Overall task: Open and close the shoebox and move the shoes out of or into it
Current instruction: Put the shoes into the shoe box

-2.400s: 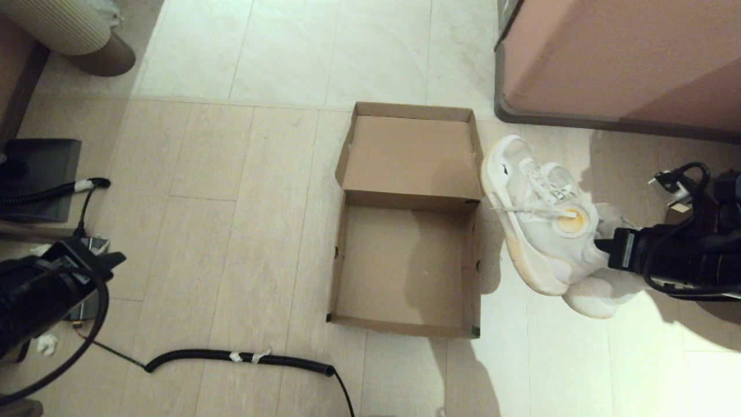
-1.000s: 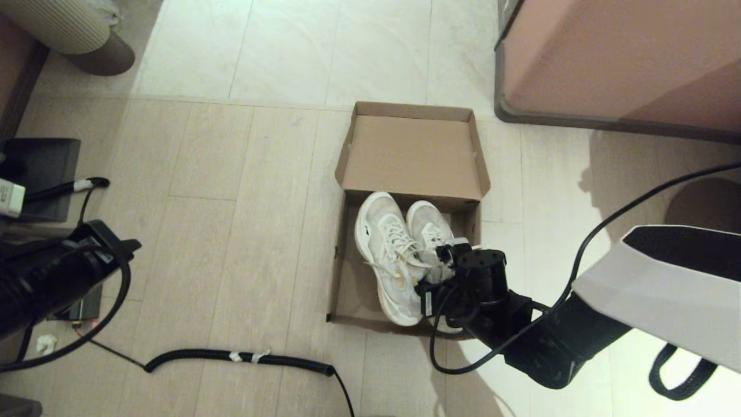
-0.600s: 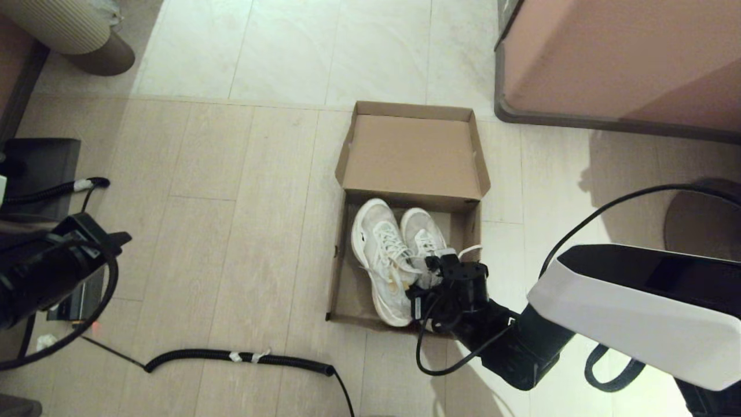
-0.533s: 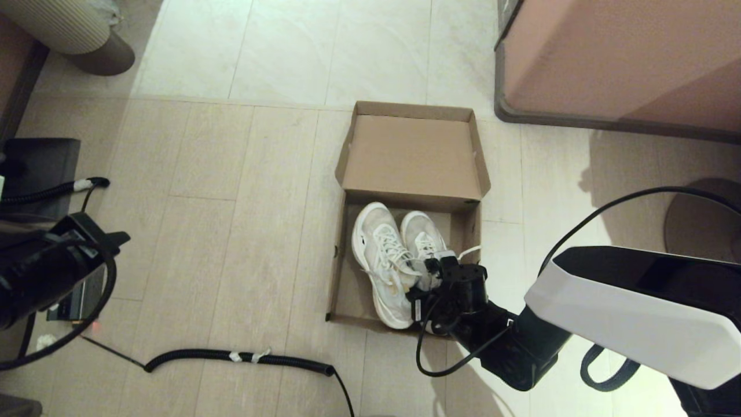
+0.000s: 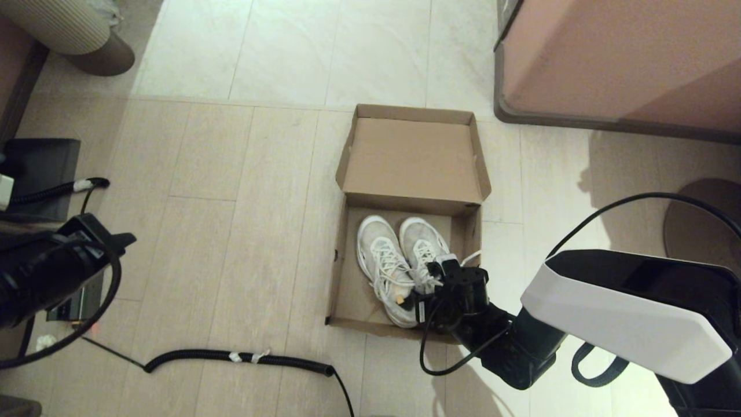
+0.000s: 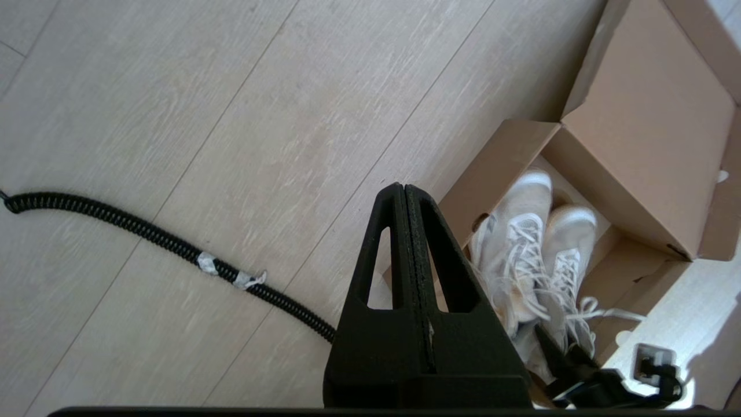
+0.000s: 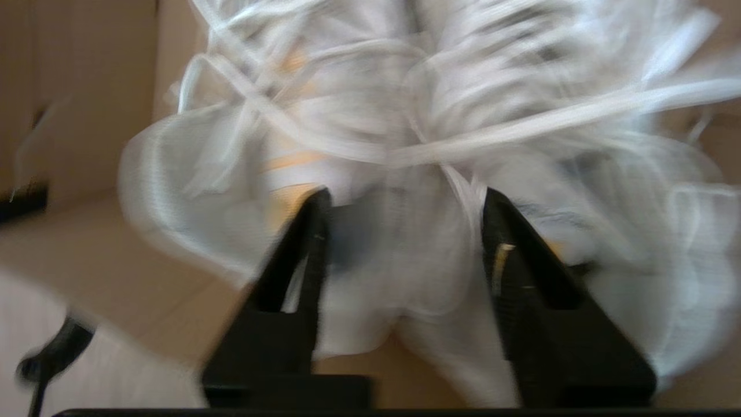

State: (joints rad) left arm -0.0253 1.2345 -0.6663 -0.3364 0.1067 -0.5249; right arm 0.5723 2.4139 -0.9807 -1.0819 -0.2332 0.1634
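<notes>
The brown cardboard shoebox [image 5: 337, 278] stands on the floor with its lid [image 5: 412, 156] flipped back. Both white sneakers [image 5: 399, 260] lie side by side in it, toes toward the lid. My right gripper [image 5: 431, 289] reaches over the near wall at their heels. In the right wrist view its fingers [image 7: 312, 231] stand apart, open, with the blurred white heels [image 7: 405, 255] between them and a dark gap beside one finger. My left gripper [image 6: 403, 188] is shut and empty, held over the floor [image 5: 116, 240] left of the box [image 6: 498, 168].
A coiled black cable [image 5: 243, 357] runs across the floor in front of the box. The large pinkish cabinet [image 5: 619, 58] stands at the back right. A dark block [image 5: 40, 174] sits far left, and a round brown base [image 5: 703, 223] far right.
The right arm carried the shoes from the floor right of the box into it. In the last half second they sank flat onto the bottom and the box shifted slightly.
</notes>
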